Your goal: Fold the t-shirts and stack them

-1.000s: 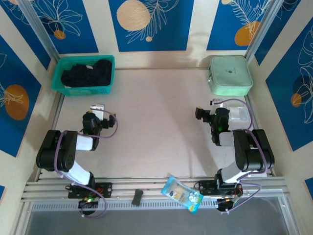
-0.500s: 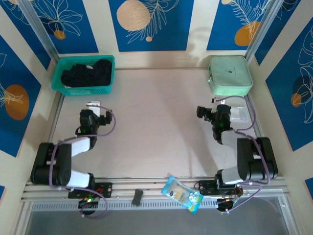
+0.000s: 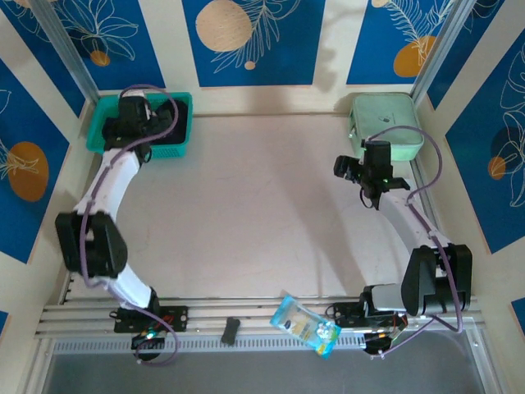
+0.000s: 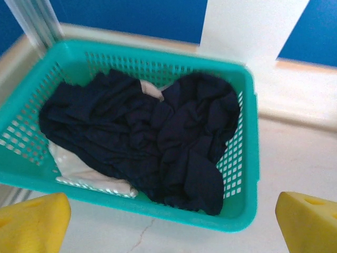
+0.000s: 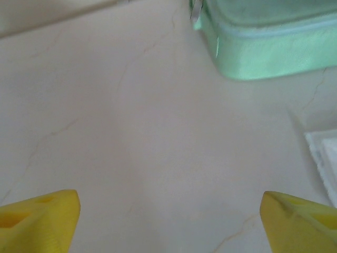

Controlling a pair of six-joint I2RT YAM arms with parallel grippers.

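The dark navy crumpled cloth t-shirt is heaped in the teal plastic mesh basket, upper left of the overhead frame, with the pale off-white t-shirt tucked beneath it. The left gripper is held over the basket's near rim, jaws spread fully and empty. A pinch is best taken on the navy heap's highest fold, so the pale shirt and the mesh are not caught. The right gripper is spread wide, empty, above bare table below the mint-green rounded hard case.

A second earlier both arms were folded lower in the frame; both have since been extended upward.
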